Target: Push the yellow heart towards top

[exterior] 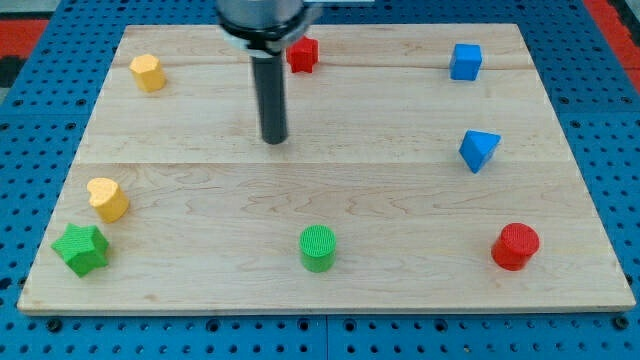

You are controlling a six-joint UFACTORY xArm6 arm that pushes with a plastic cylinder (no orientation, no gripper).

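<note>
Yellow heart (107,198): unpushed, low on the surface (380,200), beside green star (82,248); my tip (274,139), no jaws, well right, untouching; entire push remaining.

Our arm (262,18) is cut off by the view's top edge, so we see only its dark base above the rod; it partly hides the red block (304,54), whose shape we cannot tell

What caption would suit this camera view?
My tip moves over mid-board, far from the yellow heart beside the green star at the view's lower left.
</note>
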